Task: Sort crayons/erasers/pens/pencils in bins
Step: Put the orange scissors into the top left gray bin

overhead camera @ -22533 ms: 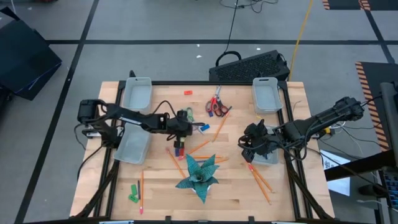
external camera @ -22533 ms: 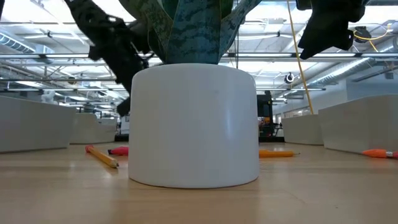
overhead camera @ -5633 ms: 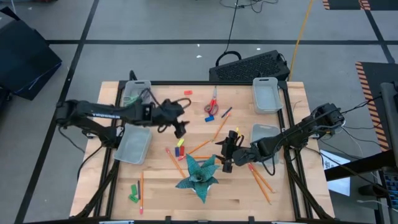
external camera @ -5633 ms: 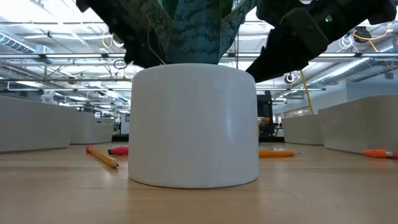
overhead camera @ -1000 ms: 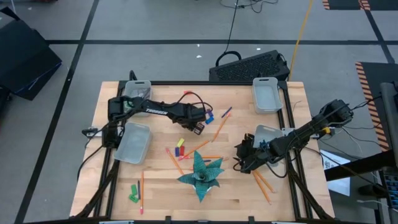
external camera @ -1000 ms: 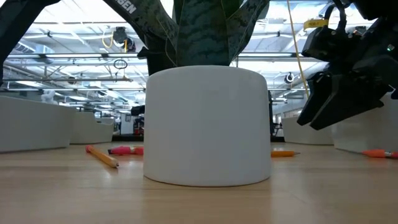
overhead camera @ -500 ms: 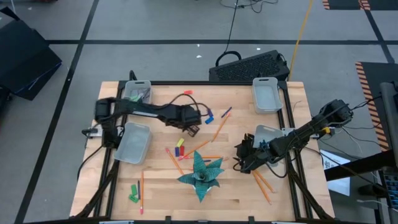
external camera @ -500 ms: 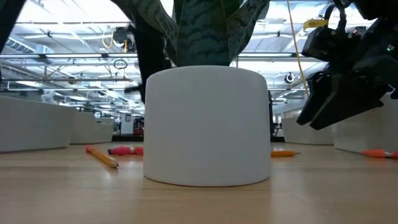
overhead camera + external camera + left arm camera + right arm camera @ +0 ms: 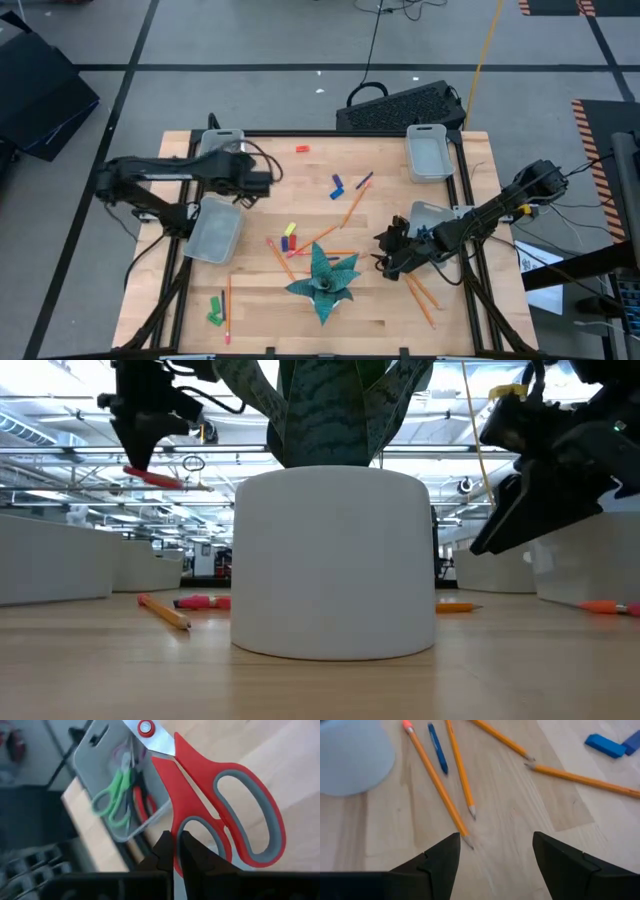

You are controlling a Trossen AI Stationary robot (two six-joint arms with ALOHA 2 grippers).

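My left gripper [image 9: 262, 180] hangs above the table's left half, right of the far left bin [image 9: 220, 147], shut on red-and-grey scissors [image 9: 210, 805]. That bin [image 9: 107, 780] holds green scissors and a red pair. My right gripper [image 9: 495, 865] stands open low over the wood right of the plant. Two orange pencils [image 9: 437, 785] lie side by side ahead of it. A dark blue pen [image 9: 437, 749] lies between their far ends. Other bins sit at near left [image 9: 213, 228], far right [image 9: 427, 152] and near right [image 9: 430, 220]. My left gripper pinches the rim of one red handle loop [image 9: 176, 851] between its two fingers. The scissors stick out ahead of the fingers, blades and pivot [image 9: 146, 728] pointing away. They are lifted clear of the table, seen in the low view as a red bar [image 9: 155, 477] under the gripper.
A plant in a white pot [image 9: 335, 560] stands at near centre [image 9: 322, 280]. Blue erasers [image 9: 602, 745], a yellow and a blue piece [image 9: 290, 235], a red eraser [image 9: 301, 149] and more pencils [image 9: 420, 290] lie loose. Green items [image 9: 215, 310] lie near left; a keyboard [image 9: 405, 105] lies beyond the right edge.
My left gripper has gone from the table's middle toward the left edge and the far left bin, rising, with the red scissors carried clear of the table.
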